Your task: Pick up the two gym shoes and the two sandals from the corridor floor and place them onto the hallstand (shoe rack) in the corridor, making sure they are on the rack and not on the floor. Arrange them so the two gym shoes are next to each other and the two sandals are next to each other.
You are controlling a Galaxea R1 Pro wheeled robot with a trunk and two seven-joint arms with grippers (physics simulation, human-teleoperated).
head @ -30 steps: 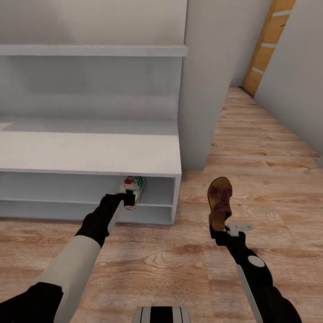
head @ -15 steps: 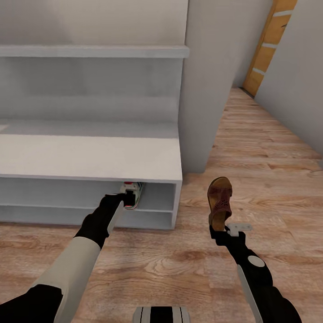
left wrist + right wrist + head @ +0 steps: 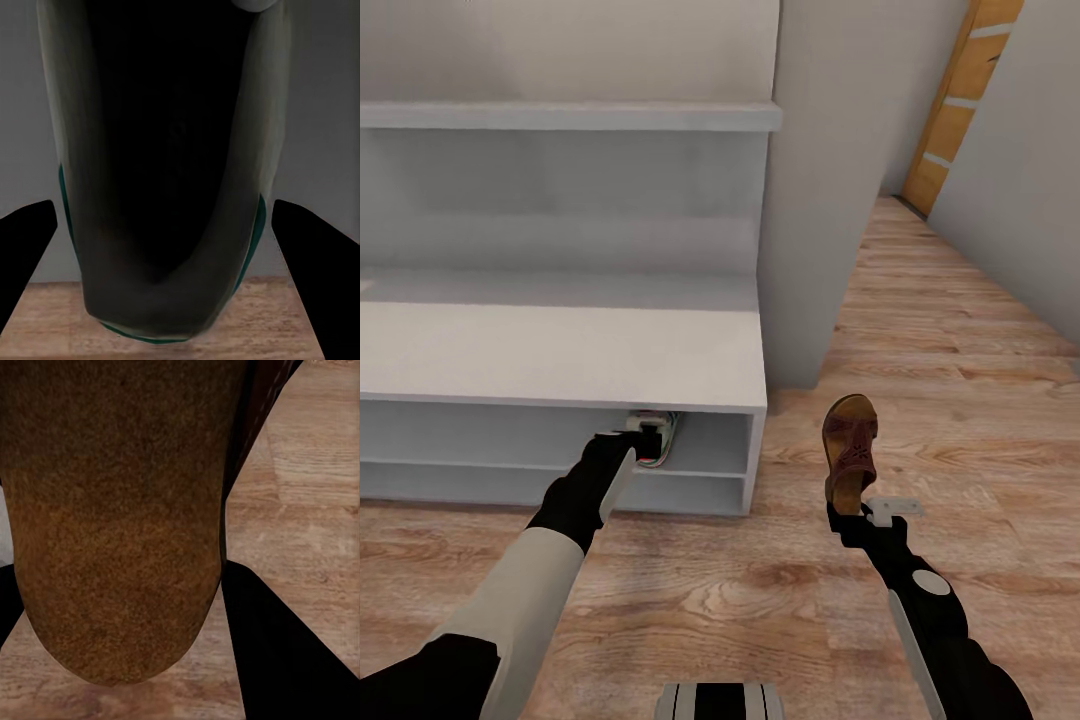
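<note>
One gym shoe (image 3: 659, 441) is white with green stripes and a red patch. My left gripper (image 3: 644, 433) is shut on its heel. The shoe reaches into the upper open level of the hallstand (image 3: 560, 350), near its right end, and is mostly hidden under the flat top. Up close in the left wrist view, the gym shoe (image 3: 172, 187) hangs between the black fingers (image 3: 26, 255). Right of the rack, my right gripper (image 3: 848, 511) is shut on a brown sandal (image 3: 850, 450), held above the corridor floor (image 3: 760, 600). The sandal (image 3: 112, 525) is also in the right wrist view.
A grey wall pillar (image 3: 810, 200) stands right behind the rack's right end. A higher grey ledge (image 3: 560, 113) runs above the rack. The plank floor continues to the right toward an orange door frame (image 3: 960, 100).
The view has crept toward the rack. The gym shoe in my left gripper has gone deeper under the rack's top and shows less. The right gripper and sandal have kept their place.
</note>
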